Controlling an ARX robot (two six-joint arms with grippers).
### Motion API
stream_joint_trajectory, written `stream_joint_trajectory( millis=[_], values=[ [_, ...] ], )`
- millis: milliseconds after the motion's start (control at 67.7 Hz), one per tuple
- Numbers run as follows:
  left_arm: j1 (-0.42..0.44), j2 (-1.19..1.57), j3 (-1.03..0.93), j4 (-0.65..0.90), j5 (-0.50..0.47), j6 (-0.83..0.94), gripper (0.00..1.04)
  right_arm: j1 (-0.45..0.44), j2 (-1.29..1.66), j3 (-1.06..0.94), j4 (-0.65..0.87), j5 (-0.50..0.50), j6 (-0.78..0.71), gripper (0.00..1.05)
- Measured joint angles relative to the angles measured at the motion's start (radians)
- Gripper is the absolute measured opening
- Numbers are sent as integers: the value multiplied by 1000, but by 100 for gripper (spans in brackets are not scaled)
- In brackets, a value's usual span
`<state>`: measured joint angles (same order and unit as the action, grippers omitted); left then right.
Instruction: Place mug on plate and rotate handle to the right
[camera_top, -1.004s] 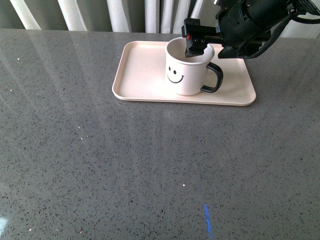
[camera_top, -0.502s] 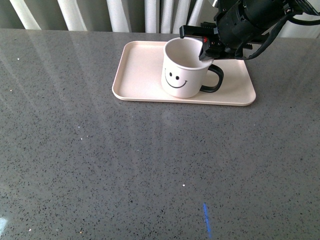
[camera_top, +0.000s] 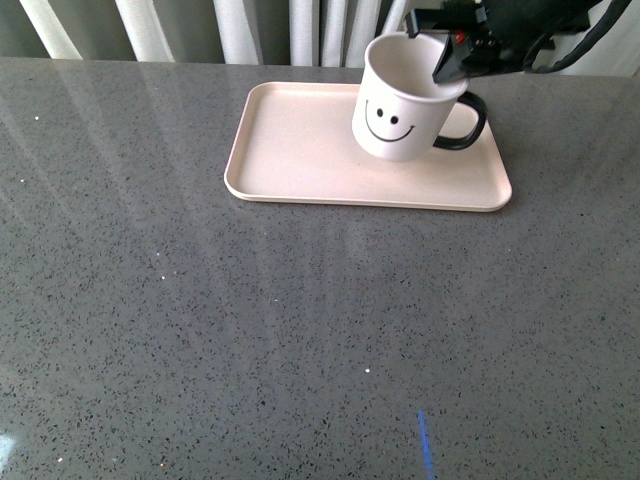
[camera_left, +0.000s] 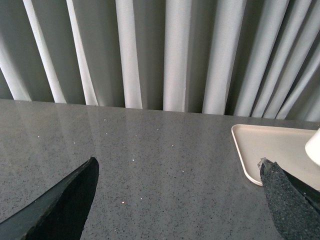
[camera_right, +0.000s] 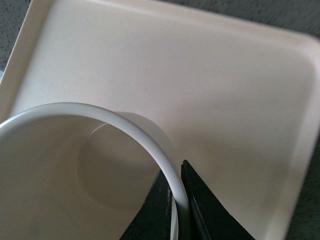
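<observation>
The cream-white mug with its smiley face hangs tilted above the back right part of the pale pink plate. Its black handle points right. My right gripper is shut on the mug's rim at the handle side, one finger inside and one outside. In the right wrist view the mug rim runs between the two dark fingers, with the plate below. My left gripper is open over bare table, with the plate's corner beside one fingertip.
The grey speckled table spreads in front of the plate. White curtains hang behind the table's far edge. A short blue mark lies near the front edge.
The mug has been lifted off the plate and carried right and back, tilting as it rose. The right gripper moved up and right with it.
</observation>
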<state>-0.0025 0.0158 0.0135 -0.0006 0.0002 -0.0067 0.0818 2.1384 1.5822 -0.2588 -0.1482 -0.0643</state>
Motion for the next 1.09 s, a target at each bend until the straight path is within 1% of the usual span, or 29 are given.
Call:
stream_joint_trajectory(
  millis=[148,266,355,620,1093],
  values=[
    [0,0,0,0,0,0,95,-22,-6,34,-33,-73,-124,2],
    [0,0,0,0,0,0,95,-26,1,46,-60,-108,-223,2],
    [0,0,0,0,0,0,95,-21,13,51,-72,-108,-268,2],
    [0,0,0,0,0,0,95,-5,84,76,-76,-80,-291,2],
    [0,0,0,0,0,0,95,13,127,121,-92,-81,-298,2]
  ],
)
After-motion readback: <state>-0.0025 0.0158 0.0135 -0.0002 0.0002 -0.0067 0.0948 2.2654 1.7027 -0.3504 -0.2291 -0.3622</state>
